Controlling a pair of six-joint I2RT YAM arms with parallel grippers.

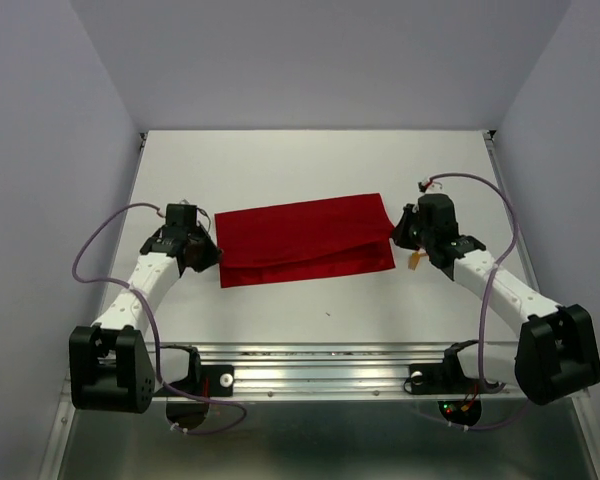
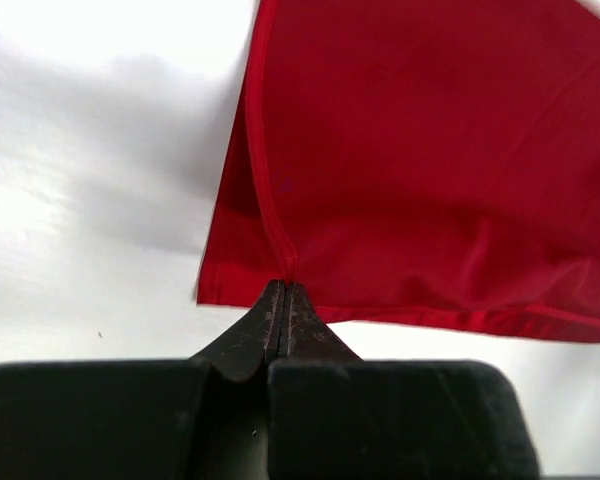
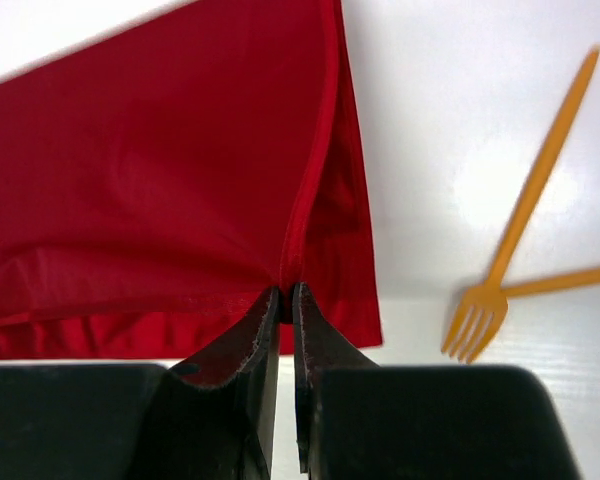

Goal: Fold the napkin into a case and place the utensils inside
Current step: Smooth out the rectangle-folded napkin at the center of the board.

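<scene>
Beside pinched napkin (image 1: 305, 240), seemingly two utensils (image 3: 540, 170).

The napkin (image 3: 160, 180) spills off the left edge, and the second orange utensil (image 3: 570, 280) runs out right (head unseen).

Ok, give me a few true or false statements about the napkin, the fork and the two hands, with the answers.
1. The left hand is shut on the napkin's edge. True.
2. The right hand hangs open above the table. False: it pinches the napkin's opposite edge.
3. The fork lies on the napkin. False: it lies on the bare table, beside the napkin.
4. A second orange piece lies by the fork's head. True.
5. The napkin is rolled into a tube. False: it is in mid-fold, the top layer's edge held up by both hands.
</scene>
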